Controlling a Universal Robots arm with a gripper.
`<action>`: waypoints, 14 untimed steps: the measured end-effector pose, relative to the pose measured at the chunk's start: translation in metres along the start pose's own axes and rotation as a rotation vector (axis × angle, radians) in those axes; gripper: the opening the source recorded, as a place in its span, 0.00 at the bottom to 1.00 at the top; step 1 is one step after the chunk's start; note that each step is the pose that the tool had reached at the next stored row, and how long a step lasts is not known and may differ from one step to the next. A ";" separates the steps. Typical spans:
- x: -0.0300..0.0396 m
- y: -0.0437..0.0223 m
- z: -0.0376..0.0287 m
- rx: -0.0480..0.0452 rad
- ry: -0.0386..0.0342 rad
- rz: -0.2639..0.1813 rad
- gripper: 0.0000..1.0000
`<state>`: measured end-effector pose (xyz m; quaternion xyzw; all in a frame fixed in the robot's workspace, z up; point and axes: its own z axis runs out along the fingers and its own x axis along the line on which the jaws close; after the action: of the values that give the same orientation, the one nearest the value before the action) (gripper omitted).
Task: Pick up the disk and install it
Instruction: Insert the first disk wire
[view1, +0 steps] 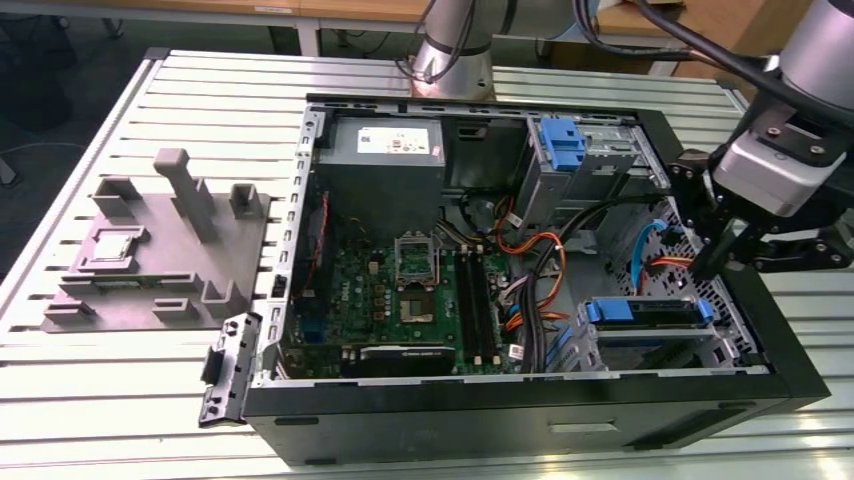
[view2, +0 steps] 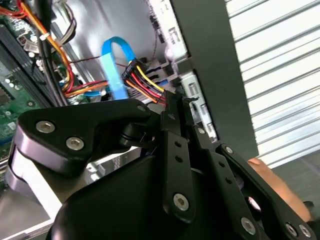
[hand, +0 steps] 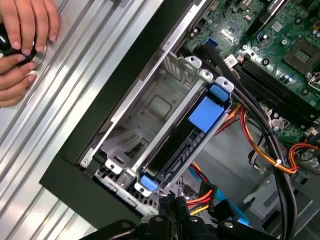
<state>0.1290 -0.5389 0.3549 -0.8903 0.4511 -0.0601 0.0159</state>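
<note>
The disk (view1: 645, 312) sits in its blue carrier inside the drive cage at the near right corner of the open computer case (view1: 534, 410). In the first wrist view the disk (hand: 175, 150) shows edge-on, slotted into the metal cage, its blue tab towards the motherboard. My gripper (view1: 705, 268) hangs just above and behind that cage, inside the case's right wall. Its fingers (view2: 172, 115) are nearly closed, most likely on a cable. Their tips lie beside a plug (view2: 145, 82) with yellow, red and black wires. In the first wrist view my gripper (hand: 172, 202) hovers by the cage's end.
A grey power supply (view1: 387, 150) and a second blue carrier (view1: 565, 145) fill the case's far side, and orange cables (view1: 534, 255) cross the motherboard (view1: 400, 290). A grey fixture (view1: 160, 250) stands at the exterior view's left. A person's hands (hand: 22, 35) rest on the slotted table beside the case.
</note>
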 end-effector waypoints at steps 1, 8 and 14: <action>-0.0010 0.0013 -0.0001 0.0000 0.0000 0.000 0.17; -0.0024 0.0031 -0.0002 0.0000 0.0000 0.001 0.17; -0.0024 0.0032 -0.0003 -0.0001 0.0000 0.001 0.17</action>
<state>0.1250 -0.5388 0.3547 -0.8901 0.4515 -0.0601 0.0159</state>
